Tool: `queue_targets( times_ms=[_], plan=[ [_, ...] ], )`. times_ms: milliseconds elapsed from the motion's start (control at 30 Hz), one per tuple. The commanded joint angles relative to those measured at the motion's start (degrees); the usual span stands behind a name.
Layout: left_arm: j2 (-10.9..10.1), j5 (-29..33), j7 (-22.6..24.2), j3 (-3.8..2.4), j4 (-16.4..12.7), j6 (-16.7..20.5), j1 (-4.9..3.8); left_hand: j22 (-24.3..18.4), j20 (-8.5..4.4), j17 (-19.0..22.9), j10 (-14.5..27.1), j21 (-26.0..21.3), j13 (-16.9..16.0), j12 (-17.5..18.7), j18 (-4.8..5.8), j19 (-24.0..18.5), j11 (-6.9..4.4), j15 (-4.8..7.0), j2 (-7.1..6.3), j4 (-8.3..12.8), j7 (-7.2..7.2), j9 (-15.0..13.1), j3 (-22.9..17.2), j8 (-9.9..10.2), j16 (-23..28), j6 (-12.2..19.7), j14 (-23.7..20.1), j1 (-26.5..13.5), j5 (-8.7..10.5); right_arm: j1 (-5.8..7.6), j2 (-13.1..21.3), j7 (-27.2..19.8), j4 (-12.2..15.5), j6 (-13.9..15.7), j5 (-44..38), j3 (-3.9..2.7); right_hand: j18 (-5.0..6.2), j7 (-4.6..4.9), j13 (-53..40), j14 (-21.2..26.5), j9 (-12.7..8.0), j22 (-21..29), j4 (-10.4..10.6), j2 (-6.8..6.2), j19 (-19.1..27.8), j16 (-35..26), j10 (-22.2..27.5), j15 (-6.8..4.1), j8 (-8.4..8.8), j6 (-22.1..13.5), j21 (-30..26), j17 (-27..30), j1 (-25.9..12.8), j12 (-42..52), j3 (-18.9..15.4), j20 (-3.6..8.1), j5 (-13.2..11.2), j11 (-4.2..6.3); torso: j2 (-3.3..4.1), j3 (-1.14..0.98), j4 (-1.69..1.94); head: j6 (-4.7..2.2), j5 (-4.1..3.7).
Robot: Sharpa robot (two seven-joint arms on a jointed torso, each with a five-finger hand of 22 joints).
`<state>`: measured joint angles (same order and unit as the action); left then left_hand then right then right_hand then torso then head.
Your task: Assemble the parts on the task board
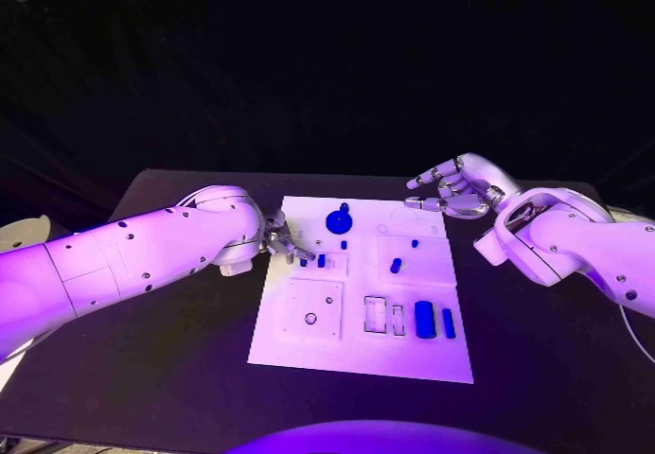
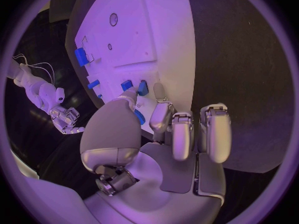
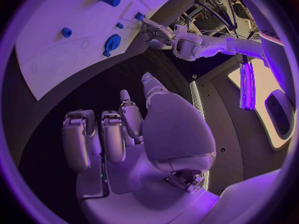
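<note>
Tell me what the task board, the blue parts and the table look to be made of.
Task board: probably rigid white plastic, matte, with crisp cut-out recesses.
Blue parts: likely moulded or printed plastic, uniform colour, slight sheen.
Table: black, matte, no reflections; whether cloth or a coated panel cannot be told.

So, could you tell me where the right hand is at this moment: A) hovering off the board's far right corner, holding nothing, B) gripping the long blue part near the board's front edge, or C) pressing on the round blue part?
A: the right hand hangs beyond the task board's far right corner, fingers curled on nothing.
</note>
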<state>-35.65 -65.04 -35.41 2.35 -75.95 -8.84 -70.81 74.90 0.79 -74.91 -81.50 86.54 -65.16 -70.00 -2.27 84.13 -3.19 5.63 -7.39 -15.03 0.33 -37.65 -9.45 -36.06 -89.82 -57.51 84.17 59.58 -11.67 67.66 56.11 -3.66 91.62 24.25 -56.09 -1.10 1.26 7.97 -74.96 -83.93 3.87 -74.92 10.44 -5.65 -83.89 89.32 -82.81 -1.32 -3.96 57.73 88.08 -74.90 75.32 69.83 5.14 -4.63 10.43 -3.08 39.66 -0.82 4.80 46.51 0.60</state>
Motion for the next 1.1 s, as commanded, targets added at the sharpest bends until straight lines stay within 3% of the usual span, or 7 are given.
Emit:
queue_targets(
  times_ms=[33, 167, 333, 533, 733, 967, 1100],
  plan=[
    [-0.6, 2.5, 0.6, -0.11, -0.4, 5.6, -0.01, 9.9, -0.46, -15.1, 0.4, -0.6, 0.6, 0.8, 0.89, 3.5, 0.11, 0.32, 0.79, -0.6, 0.38, 0.1, 1.1, 0.0, -0.2, 0.6, 5.8, 0.2, 0.29, -0.03, 0.0, -0.1, 0.1, -0.7, -0.3, 0.00, -0.26, -0.10, -3.7, -5.6, 0.0, -10.9, 0.0, 0.13, -3.9, -0.4, 0.3, 0.10, 0.04, 0.3, -0.2, -13.1, -0.4, -0.1, -0.2, -0.20, 0.2, 0.19, -0.11, -0.04, 0.12, -0.02, 0.02],
    [-1.3, 7.9, 3.2, -0.21, -0.6, 10.6, -0.04, 6.9, -0.16, -15.1, 3.1, -3.1, 4.5, 4.6, 0.12, 2.1, 0.87, -0.07, 0.56, -1.5, 1.35, 0.8, 4.1, 1.5, -0.2, 3.0, 5.8, 0.6, 0.23, -0.03, 0.0, -0.1, 0.1, -0.7, -0.3, 0.00, -0.26, -0.10, -3.7, -5.6, 0.0, -10.9, 0.0, 0.13, -3.9, -0.4, 0.3, 0.10, 0.04, 0.3, -0.2, -13.1, -0.4, -0.1, -0.2, -0.20, 0.2, 0.19, -0.08, -0.05, 0.06, -0.12, 0.11],
    [-2.0, 17.3, 8.3, -0.24, -0.6, 16.0, -0.07, -2.8, 1.40, -13.9, 14.9, -11.9, 23.1, 22.4, -2.24, -2.7, 3.18, -1.87, 1.19, -1.7, 3.88, 3.3, 9.2, 5.1, 0.6, 7.8, 5.4, 0.7, 2.02, -0.03, 0.1, 0.0, 0.0, -0.7, -0.3, 0.00, -0.26, -0.10, -3.7, -5.6, 0.0, -10.9, 0.0, 0.13, -3.9, -0.4, 0.3, 0.10, 0.04, 0.3, -0.2, -13.1, -0.4, -0.1, -0.2, -0.20, 0.2, 0.19, -0.08, -0.03, -0.03, -0.23, 0.08],
    [-2.2, 17.3, 15.7, -0.22, -0.6, 19.1, -0.07, -31.2, 4.08, 9.4, 24.8, -41.0, 28.8, 29.7, -8.07, -17.9, 6.57, -4.88, 2.04, -0.2, 7.22, 7.1, 10.9, 8.0, 20.5, 12.6, -5.5, 10.0, 1.78, -0.03, 0.1, 0.0, 0.0, -0.8, -0.3, 0.00, -0.26, -0.10, -3.7, -5.6, 0.0, -10.9, 0.0, 0.13, -3.9, -0.4, 0.3, 0.10, 0.04, 0.3, -0.2, -13.1, -0.4, -0.1, -0.2, -0.20, 0.2, 0.19, -0.03, -0.06, 0.03, -0.43, -0.01],
    [-1.1, 7.8, 21.9, 0.01, -1.0, 18.8, -0.03, -36.7, 5.38, 24.5, 28.9, -48.6, 36.3, 37.3, -8.13, -19.2, 7.87, -5.61, 3.76, 4.0, 8.29, 11.7, 5.9, 10.9, 35.6, 13.1, -13.5, 23.7, 2.43, -0.03, 0.1, 0.0, 0.1, -0.8, -0.3, 0.00, -0.27, -0.11, -3.7, -5.6, 0.0, -10.9, 0.1, 0.19, -3.9, -0.4, 0.3, 0.09, 0.03, 0.3, -0.2, -13.1, -0.4, 0.1, -0.3, -0.20, 0.3, 0.20, -0.01, -0.04, -0.04, -0.50, 0.03],
    [1.8, -5.7, 29.3, 0.49, 0.4, 20.7, 0.07, -39.6, 4.90, 28.4, 25.4, -52.1, 47.0, 44.8, -8.06, -16.7, 7.09, -5.49, 0.46, 6.1, 7.93, 20.5, -1.1, 17.9, 38.7, 7.6, -13.4, 29.7, 4.21, -0.03, 0.0, 0.0, 0.0, -0.9, -0.3, 0.00, -0.27, -0.12, -3.8, -5.6, 0.0, -10.9, 0.0, 0.25, -3.9, -0.4, 0.2, 0.09, 0.02, 0.3, -0.2, -13.1, -0.4, 0.1, -0.3, -0.20, 0.4, 0.21, 0.05, -0.04, -0.17, -0.82, -0.17],
    [3.6, -11.2, 30.8, 0.73, 1.9, 20.9, 0.27, -39.5, 4.58, 24.0, 24.5, -51.6, 49.7, 46.6, -8.27, -14.6, 7.37, -5.36, -0.78, 6.0, 7.48, 22.7, -2.3, 19.9, 33.6, 5.9, -9.5, 28.8, 4.25, -0.03, -0.1, 0.0, 0.0, -0.9, -0.3, 0.00, -0.27, -0.13, -3.8, -5.6, 0.0, -10.9, 0.0, 0.29, -3.9, -0.4, 0.2, 0.08, 0.02, 0.3, -0.2, -13.1, -0.3, 0.1, -0.3, -0.20, 0.4, 0.22, 0.07, -0.04, -0.20, -0.98, -0.37]
  ],
)
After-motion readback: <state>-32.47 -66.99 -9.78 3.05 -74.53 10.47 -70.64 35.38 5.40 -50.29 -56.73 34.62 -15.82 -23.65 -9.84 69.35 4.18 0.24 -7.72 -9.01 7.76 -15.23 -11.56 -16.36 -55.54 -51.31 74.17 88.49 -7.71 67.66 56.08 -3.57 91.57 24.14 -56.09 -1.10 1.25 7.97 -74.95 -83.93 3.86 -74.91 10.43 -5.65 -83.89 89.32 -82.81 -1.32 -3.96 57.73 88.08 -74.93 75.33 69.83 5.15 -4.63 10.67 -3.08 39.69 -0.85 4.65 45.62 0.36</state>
